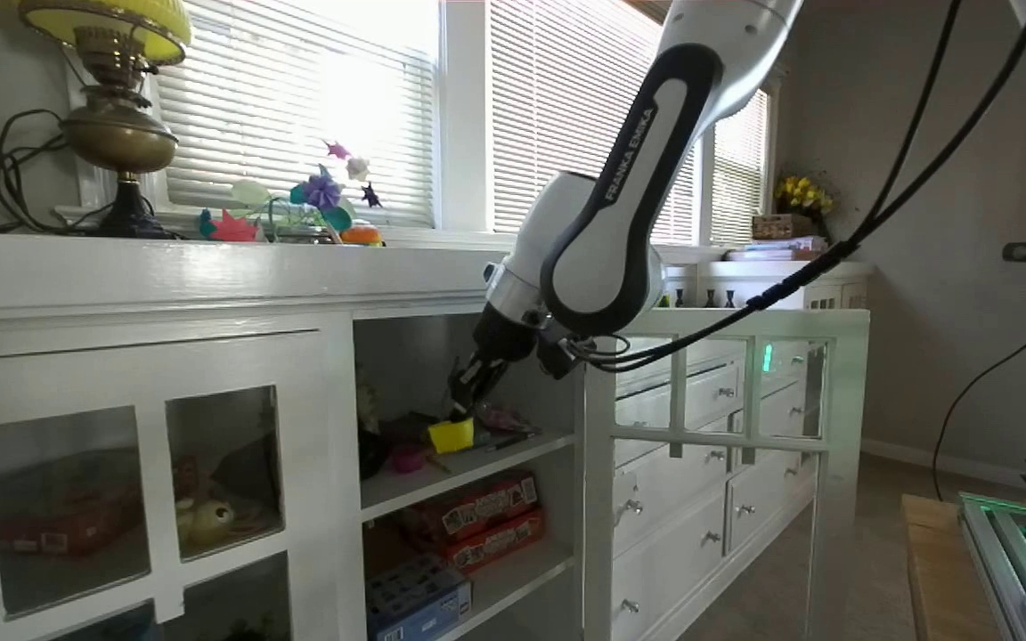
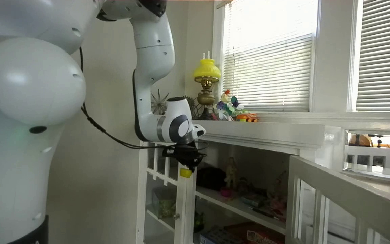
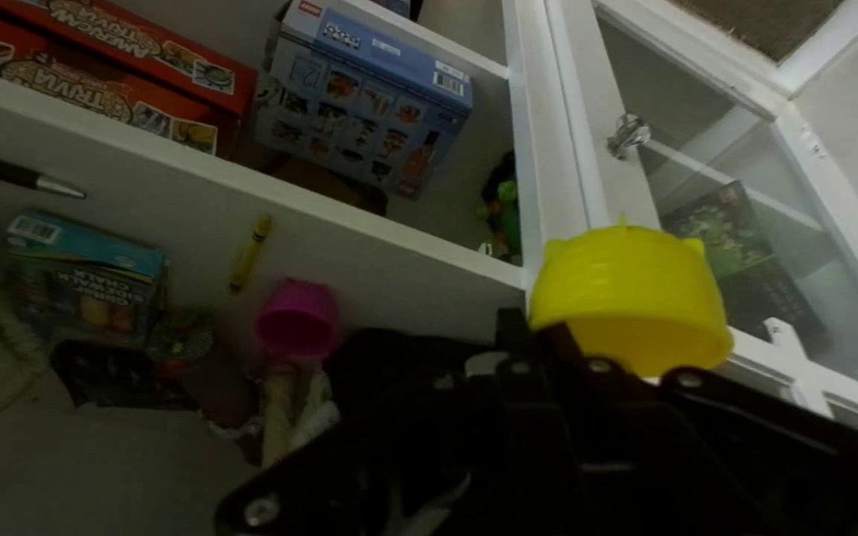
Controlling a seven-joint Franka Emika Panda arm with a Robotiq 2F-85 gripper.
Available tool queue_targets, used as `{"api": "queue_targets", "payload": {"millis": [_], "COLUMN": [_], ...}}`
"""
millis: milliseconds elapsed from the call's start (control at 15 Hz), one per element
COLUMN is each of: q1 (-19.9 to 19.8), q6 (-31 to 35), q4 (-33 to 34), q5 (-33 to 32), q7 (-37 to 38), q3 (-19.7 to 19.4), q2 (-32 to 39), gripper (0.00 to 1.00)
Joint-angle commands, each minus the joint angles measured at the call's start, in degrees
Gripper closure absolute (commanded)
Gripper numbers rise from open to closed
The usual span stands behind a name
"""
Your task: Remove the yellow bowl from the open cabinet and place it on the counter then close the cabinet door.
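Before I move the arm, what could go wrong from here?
The gripper pinches the yellow bowl at one side only, so it might twist or slip. On the way up, it could clip the counter edge. The lamp and colourful flowers up there might get bumped.

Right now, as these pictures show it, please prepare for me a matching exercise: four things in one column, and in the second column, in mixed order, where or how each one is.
1. yellow bowl
2. cabinet door
3. lamp
4. crayon

A. standing on the counter
B. lying on a shelf
C. swung open
D. held by the gripper

Pairs: 1-D, 2-C, 3-A, 4-B
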Motion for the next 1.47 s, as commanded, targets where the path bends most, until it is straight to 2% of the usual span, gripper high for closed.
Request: {"api": "queue_targets", "payload": {"millis": [0,67,200,267,400,600,933,1400], "q1": [-4.59,-8.27,-11.12,-11.80,-11.94,-12.99,-15.11,-17.49], "q6": [-8.85,-11.15,-16.17,-18.72,-22.85,-26.46,-28.22,-28.65], "q4": [-5.11,-4.89,-2.89,-1.09,2.15,7.51,15.38,21.49], "q5": [-3.22,-2.16,3.10,5.96,9.28,10.37,11.56,12.67], "q7": [-3.74,-5.90,-11.73,-15.12,-19.62,-21.69,-20.39,-16.91], "q3": [5.35,10.18,14.71,15.57,14.37,10.97,5.72,0.50], "q2": [-12.18,-14.22,-17.58,-18.91,-21.47,-24.31,-26.58,-22.61], "gripper": [0.99,0.99,0.99,0.99,0.99,0.99,0.99,0.99]}}
